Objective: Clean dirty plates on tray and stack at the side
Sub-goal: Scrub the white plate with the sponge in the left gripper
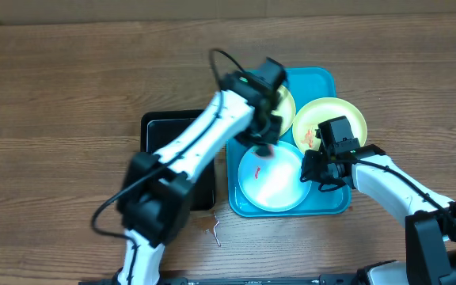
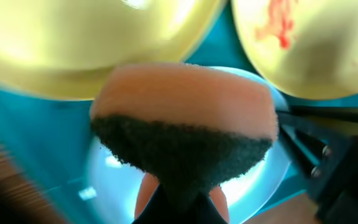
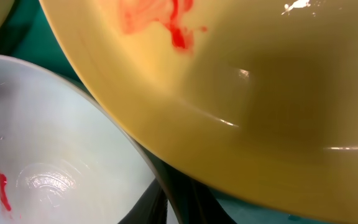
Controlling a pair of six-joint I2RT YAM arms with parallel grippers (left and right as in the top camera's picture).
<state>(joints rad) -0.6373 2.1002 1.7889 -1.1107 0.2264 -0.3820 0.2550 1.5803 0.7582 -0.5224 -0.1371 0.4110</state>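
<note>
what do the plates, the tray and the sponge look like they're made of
plates: likely hard plastic or melamine, glossy, sharp light glints. tray: moulded plastic, smooth, rounded rim. sponge: soft peach foam with a dark fuzzy scouring layer.

The counter (image 1: pixel 54 119) is brown wood-grain board, its grain running left to right, and it fills nearly the whole overhead view. A paler tan strip (image 1: pixel 212 6) runs along the upper edge of the frame; what it is cannot be told. A dark band (image 1: pixel 236 280) lies along the bottom edge. The light is even and the shadows on the wood are soft.
</note>
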